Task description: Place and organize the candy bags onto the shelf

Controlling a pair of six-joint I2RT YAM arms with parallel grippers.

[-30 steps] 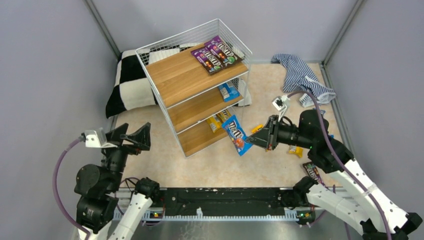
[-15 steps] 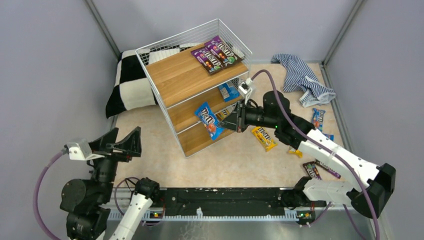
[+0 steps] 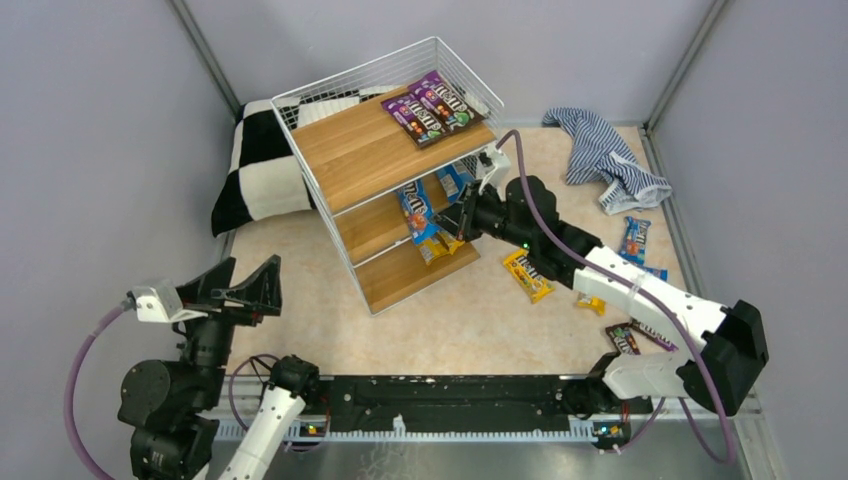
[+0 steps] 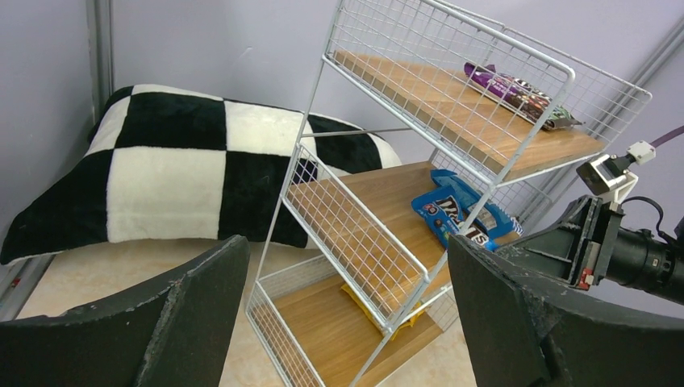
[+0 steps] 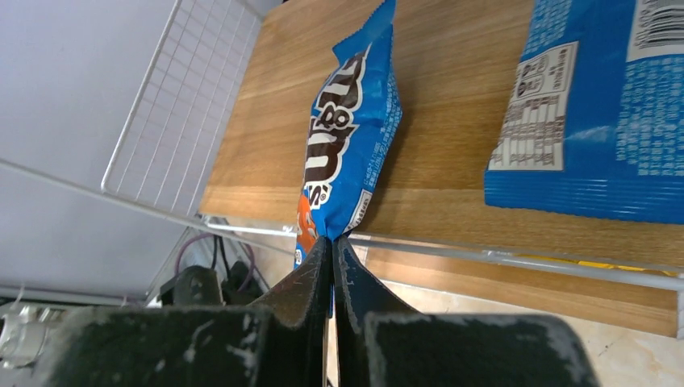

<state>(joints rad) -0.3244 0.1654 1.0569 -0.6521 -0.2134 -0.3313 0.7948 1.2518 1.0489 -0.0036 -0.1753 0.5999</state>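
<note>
Right claw (image 5: 332,242), clamped on the blue candy bag (image 5: 351,137), has swung it onto the middle tier of the shelf (image 3: 350,150), ready for release.

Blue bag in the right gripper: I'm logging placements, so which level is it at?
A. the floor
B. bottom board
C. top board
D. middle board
D: the right gripper pinches the blue bag over the middle board, beside a second blue bag.
</note>
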